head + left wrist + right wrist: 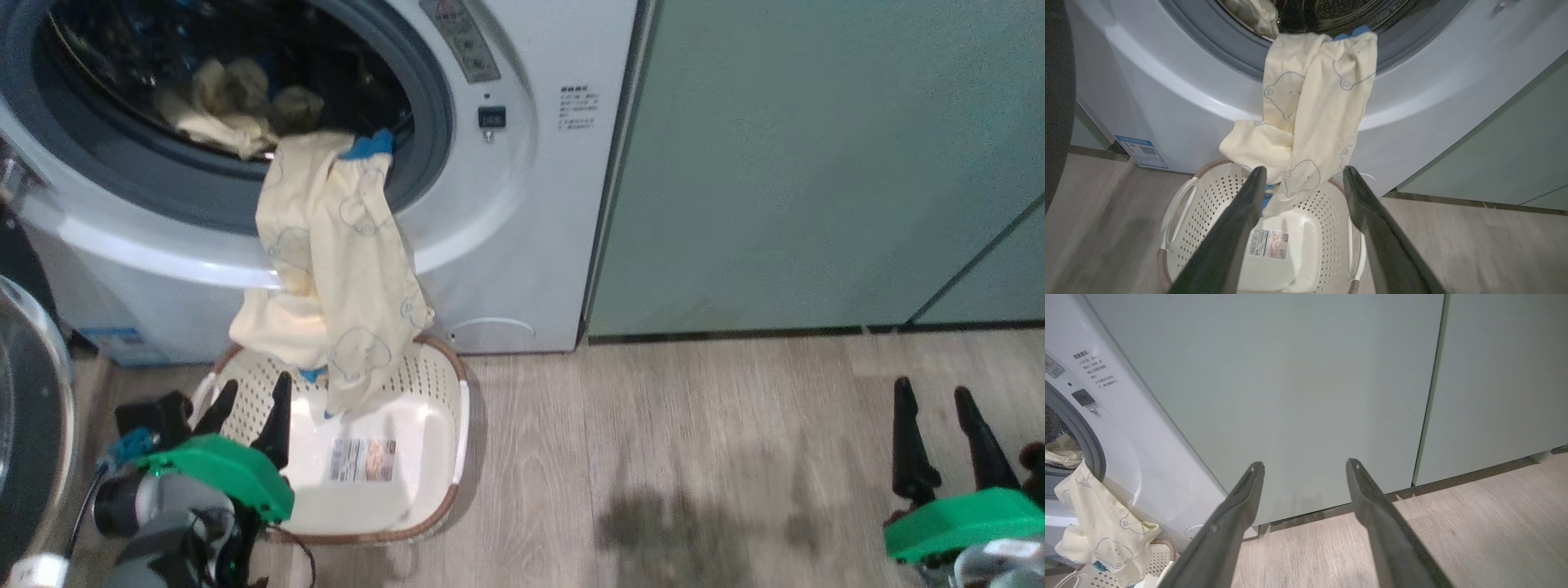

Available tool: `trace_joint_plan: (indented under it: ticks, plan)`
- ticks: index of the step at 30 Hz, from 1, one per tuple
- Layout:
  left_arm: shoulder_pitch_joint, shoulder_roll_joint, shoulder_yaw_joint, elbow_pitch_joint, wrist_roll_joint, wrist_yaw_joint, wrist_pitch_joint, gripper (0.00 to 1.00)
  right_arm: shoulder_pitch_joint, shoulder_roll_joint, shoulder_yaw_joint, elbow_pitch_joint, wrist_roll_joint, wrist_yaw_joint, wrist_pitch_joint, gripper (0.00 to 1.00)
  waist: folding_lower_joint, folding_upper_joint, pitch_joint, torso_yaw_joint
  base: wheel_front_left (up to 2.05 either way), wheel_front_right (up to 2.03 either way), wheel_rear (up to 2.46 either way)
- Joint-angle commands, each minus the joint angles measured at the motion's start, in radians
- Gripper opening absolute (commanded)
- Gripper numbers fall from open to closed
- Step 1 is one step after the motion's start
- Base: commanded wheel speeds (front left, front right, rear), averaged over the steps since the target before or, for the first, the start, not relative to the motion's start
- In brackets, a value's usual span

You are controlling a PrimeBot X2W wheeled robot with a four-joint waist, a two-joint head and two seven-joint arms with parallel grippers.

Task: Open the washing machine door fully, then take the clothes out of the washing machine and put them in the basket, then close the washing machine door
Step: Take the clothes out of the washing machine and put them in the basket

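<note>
The white washing machine (522, 245) stands with its door (33, 425) swung open at the far left. A pale yellow garment (343, 269) with a blue patch hangs from the drum opening over the grey gasket, and its lower end reaches into the cream basket (461, 408) on the floor below. More clothes (220, 106) lie inside the drum. My left gripper (255, 385) is open over the basket's left side. In the left wrist view the left gripper (1304, 170) holds nothing, and the hanging garment (1310, 102) is just beyond its tips. My right gripper (932, 390) is open above the floor, far to the right.
Flat green cabinet doors (816, 163) stand right of the machine, and in the right wrist view the right gripper (1304, 463) faces them. Wood-look floor (694, 457) stretches between the basket and the right arm. The open door's glass bulges close to my left arm.
</note>
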Motion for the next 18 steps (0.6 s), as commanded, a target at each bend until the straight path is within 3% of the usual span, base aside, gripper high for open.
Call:
trace_joint_plan:
  ticks: [1,10,18]
  plan:
    - [-0.018,0.021,0.057,-0.038,0.02,-0.003,-0.009,1.0,-0.007,-0.006,0.019,-0.027,0.005,0.004,-0.009,1.0,0.0002,-0.0001,-0.029,-0.002,0.0,0.0,0.0]
    - [0.134,-0.062,0.272,-0.176,0.168,-0.048,-0.009,1.0,0.041,-0.009,0.008,-0.026,0.007,0.004,-0.009,1.0,0.0002,-0.0001,-0.094,0.002,0.0,0.0,0.0]
    - [0.168,-0.099,0.328,-0.215,0.232,-0.066,-0.009,1.0,0.054,-0.006,0.006,-0.03,0.006,0.004,-0.009,1.0,0.0002,-0.0001,-0.108,0.005,0.0,0.0,0.0]
